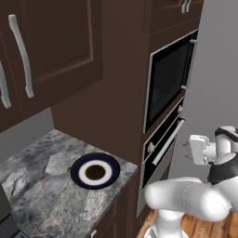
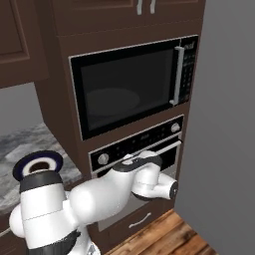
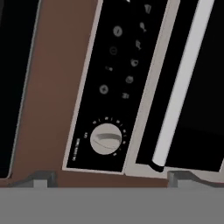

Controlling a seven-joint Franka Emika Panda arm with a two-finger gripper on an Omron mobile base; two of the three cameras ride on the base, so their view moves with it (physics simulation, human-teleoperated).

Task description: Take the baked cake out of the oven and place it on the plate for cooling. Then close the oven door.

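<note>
The oven [image 1: 158,160] sits built into the brown cabinet column, under the black-glass microwave [image 1: 167,83]. Its oven door [image 3: 203,96] stands shut, with the long silver bar handle [image 3: 179,87] across it. The cake is hidden. The plate [image 1: 95,171], navy-rimmed with a brown centre, lies bare on the marble counter left of the oven. My gripper [image 1: 187,149] hovers in front of the oven, a short way off the handle. In the hand view the gripper [image 3: 111,178] is open, with nothing between its fingertips [image 3: 41,178], and faces the round knob [image 3: 106,138] on the control panel.
A grey wall [image 1: 218,69] rises close on the right of the oven column. Upper cabinets with silver handles [image 1: 21,56] hang over the marble counter [image 1: 42,186]. In the right base view my own arm covers most of the oven front below the control panel [image 2: 134,143].
</note>
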